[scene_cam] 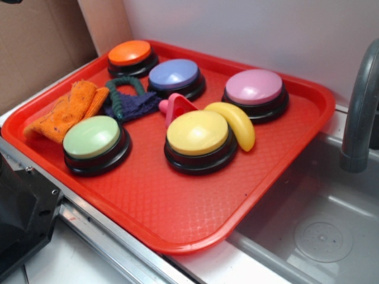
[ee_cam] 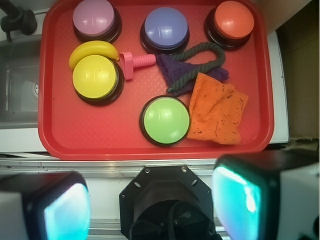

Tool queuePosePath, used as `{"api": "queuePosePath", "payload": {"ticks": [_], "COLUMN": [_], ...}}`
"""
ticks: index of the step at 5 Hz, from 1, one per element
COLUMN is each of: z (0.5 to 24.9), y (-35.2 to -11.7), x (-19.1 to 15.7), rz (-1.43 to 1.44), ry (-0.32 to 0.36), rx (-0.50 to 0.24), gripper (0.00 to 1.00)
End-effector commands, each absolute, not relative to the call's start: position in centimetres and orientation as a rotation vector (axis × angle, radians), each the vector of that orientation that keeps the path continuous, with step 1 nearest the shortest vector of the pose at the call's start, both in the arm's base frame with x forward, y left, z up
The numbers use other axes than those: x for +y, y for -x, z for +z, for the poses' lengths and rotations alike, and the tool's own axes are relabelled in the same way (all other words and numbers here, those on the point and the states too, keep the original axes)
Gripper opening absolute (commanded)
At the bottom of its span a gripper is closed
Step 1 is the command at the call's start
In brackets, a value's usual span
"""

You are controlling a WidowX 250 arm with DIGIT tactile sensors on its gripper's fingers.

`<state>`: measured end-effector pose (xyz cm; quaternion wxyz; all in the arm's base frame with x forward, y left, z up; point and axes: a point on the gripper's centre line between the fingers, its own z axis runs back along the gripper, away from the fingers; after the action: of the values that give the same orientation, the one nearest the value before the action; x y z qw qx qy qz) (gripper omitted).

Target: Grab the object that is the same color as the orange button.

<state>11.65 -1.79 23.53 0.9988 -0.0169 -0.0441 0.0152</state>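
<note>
Fuzzy rumpled orange cloth rag lain near red tray's raised rim, glossy domed orange button at far corner, gripper spread wide, nothing held, clear of tray

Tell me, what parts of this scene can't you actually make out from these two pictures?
- Purple cloth: partly under the green cord and orange cloth, both views.
- Banana: partly behind the yellow button, exterior view.
- Pink screw: lower part behind the yellow button, exterior view.
- Faucet: top cut off by the frame edge, exterior view.
- Gripper: blurred and cut off at the bottom of the wrist view; jaws' tips unseen.
</note>
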Motion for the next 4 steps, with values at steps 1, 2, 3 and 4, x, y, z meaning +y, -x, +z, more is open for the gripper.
{"api": "queuePosePath", "payload": {"ticks": [1,2,3,4], "z": [23.5,22.6,20.8,18.4], "y": [-11.7,-12.2,-12.5,-12.8], "x": [-1.8,-0.1,1.9,4.6], "rz": [0.03,0.117,0.258,0.373], "ry": [0.034,0.041,0.036,0.032], "rx": [-0.088,-0.096,-0.114,-0.103], "gripper": [1.0,1.0,1.0,1.0]}}
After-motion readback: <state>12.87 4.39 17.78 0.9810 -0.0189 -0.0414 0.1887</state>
